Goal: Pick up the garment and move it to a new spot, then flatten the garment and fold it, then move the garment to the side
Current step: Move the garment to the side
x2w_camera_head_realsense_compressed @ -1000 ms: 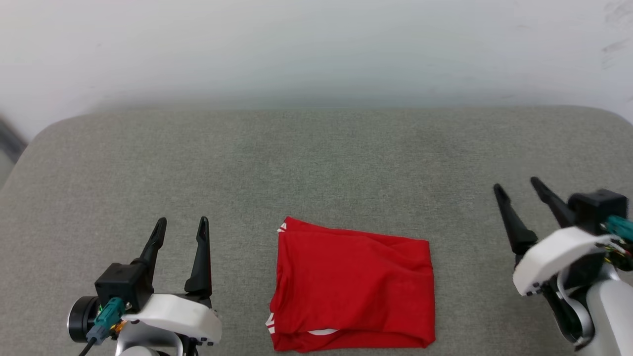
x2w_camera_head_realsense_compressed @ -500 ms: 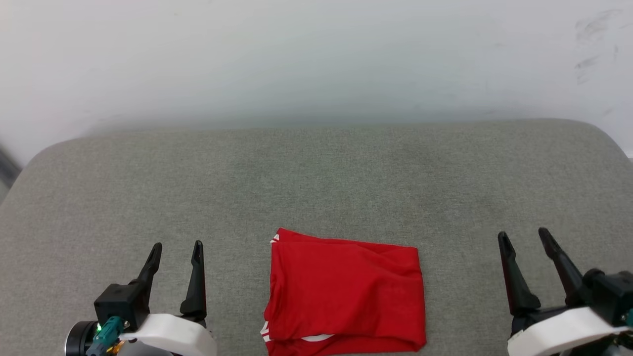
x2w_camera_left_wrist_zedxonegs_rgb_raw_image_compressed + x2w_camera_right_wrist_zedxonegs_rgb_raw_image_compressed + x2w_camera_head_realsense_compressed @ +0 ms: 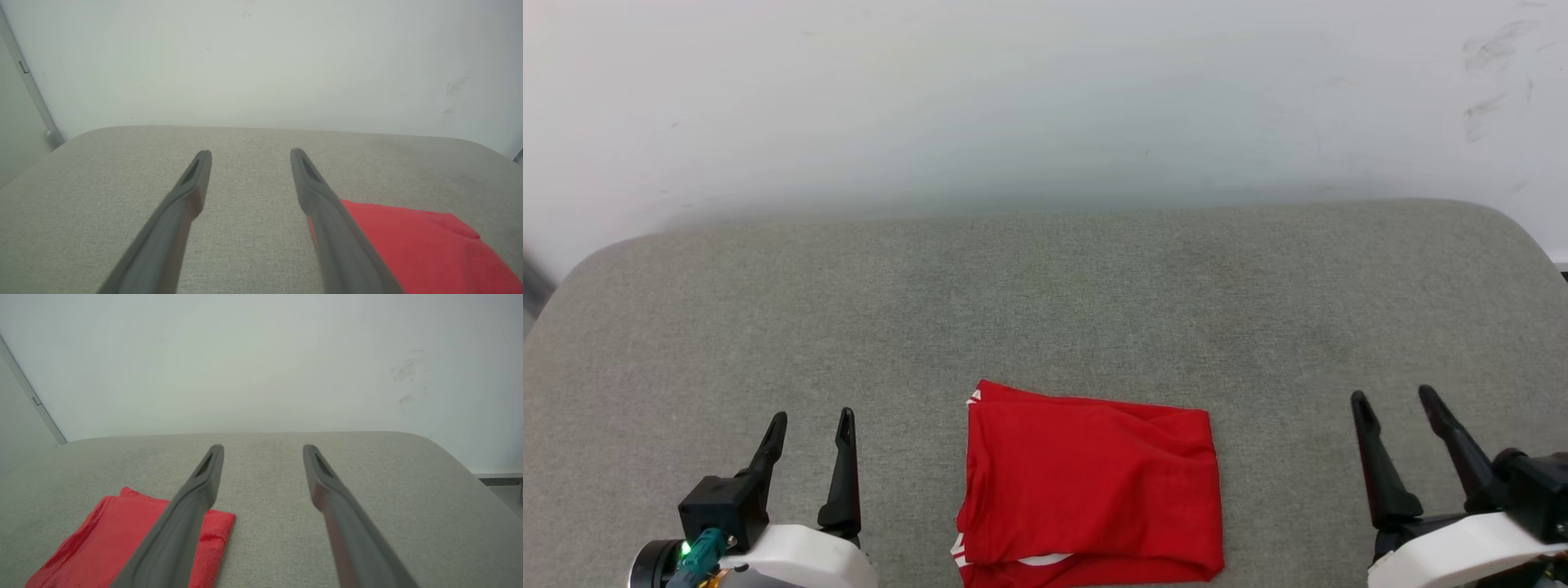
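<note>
Two pincers flank the folded red garment [image 3: 1086, 482] on the grey tabletop [image 3: 1045, 286]: left pincer [image 3: 814, 415] and right pincer [image 3: 1392, 394], both spread wide, empty.

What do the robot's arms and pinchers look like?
The left gripper and the right gripper each have two long, thin, dark grey fingers tapering to pointed tips, with a narrow slot near each tip. Behind them sit smooth white wrist covers and black boxy blocks. The left wrist carries a teal cable plug beside a tiny green light.

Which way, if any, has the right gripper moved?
Yes: the right gripper drew back toward the robot; tips once past the shirt's far edge now level with it.
</note>
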{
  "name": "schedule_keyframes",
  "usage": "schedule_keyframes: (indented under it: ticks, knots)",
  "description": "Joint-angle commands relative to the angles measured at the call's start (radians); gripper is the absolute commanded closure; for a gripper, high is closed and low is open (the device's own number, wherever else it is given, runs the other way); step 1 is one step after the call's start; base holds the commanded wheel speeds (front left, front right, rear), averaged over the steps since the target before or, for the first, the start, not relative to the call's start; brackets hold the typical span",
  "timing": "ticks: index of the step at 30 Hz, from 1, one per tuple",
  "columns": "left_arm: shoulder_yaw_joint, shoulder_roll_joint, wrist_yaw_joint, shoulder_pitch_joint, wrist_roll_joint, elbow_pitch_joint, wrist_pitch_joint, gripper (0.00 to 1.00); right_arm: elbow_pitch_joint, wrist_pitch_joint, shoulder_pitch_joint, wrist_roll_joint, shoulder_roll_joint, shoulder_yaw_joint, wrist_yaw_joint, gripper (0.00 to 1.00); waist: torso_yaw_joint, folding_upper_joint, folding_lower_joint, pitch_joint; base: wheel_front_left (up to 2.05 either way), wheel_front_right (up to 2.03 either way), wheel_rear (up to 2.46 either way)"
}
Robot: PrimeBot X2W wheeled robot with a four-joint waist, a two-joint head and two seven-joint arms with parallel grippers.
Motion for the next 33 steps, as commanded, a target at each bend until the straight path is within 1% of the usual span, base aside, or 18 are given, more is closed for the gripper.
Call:
schedule_keyframes:
  ticks: [1,6,8,11,15,16,20,23,26,29,31,33]
  knots:
    - [0.001,0.001,0.000,-0.008,0.000,0.002,-0.001,0.00,0.000,0.011,0.009,0.001,0.004,-0.010,0.000,0.00,0.001,-0.0001,0.0000,0.001,0.00,0.00,0.00]
    - [0.008,-0.005,0.002,-0.018,0.000,0.004,-0.008,0.00,0.018,0.059,-0.002,0.031,0.006,-0.063,0.000,0.00,0.010,-0.0001,0.0000,0.005,0.00,0.00,0.00]
    - [0.011,-0.007,0.003,-0.021,0.001,0.003,-0.009,0.00,0.033,0.094,-0.016,0.066,0.002,-0.107,0.000,0.00,0.015,-0.0001,0.0000,0.008,0.00,0.00,0.00]
    - [0.016,-0.011,0.003,-0.025,0.004,0.003,-0.013,0.00,0.084,0.172,-0.050,0.143,-0.025,-0.203,0.000,0.00,0.026,-0.0001,0.0000,0.014,0.00,0.00,0.00]
    - [0.016,-0.018,-0.006,-0.031,0.010,0.005,-0.018,0.00,0.179,0.328,-0.088,0.257,-0.044,-0.309,0.000,0.00,0.050,-0.0001,0.0000,0.028,0.00,0.00,0.00]
    - [0.017,-0.020,-0.007,-0.035,0.011,0.006,-0.018,0.00,0.202,0.377,-0.099,0.283,-0.057,-0.322,0.000,0.00,0.057,-0.0001,0.0000,0.033,0.00,0.00,0.00]
    - [0.018,-0.029,-0.015,-0.055,0.020,0.004,-0.022,0.00,0.299,0.563,-0.136,0.402,-0.054,-0.376,0.000,0.00,0.086,-0.0001,0.0000,0.067,0.00,0.00,0.00]
    - [0.016,-0.039,-0.023,-0.076,0.028,0.002,-0.023,0.00,0.364,0.672,-0.173,0.475,-0.025,-0.395,0.000,0.00,0.110,-0.0001,0.0000,0.099,0.00,0.00,0.00]
    - [0.014,-0.048,-0.033,-0.100,0.036,0.003,-0.024,0.00,0.424,0.742,-0.219,0.575,-0.001,-0.387,0.000,0.00,0.131,-0.0001,0.0000,0.131,0.00,0.00,0.00]
    - [0.016,-0.052,-0.040,-0.121,0.040,0.009,-0.025,0.00,0.499,0.761,-0.242,0.652,0.011,-0.344,0.000,0.00,0.146,-0.0001,0.0000,0.162,0.00,0.00,0.00]
    - [0.014,-0.054,-0.045,-0.136,0.045,0.011,-0.026,0.00,0.559,0.758,-0.279,0.749,0.011,-0.306,0.000,0.00,0.155,-0.0001,0.0000,0.181,0.00,0.00,0.00]
    - [0.014,-0.056,-0.051,-0.144,0.046,0.018,-0.026,0.00,0.616,0.751,-0.296,0.827,0.015,-0.242,-0.001,0.00,0.165,-0.0001,0.0000,0.194,0.00,0.00,0.00]
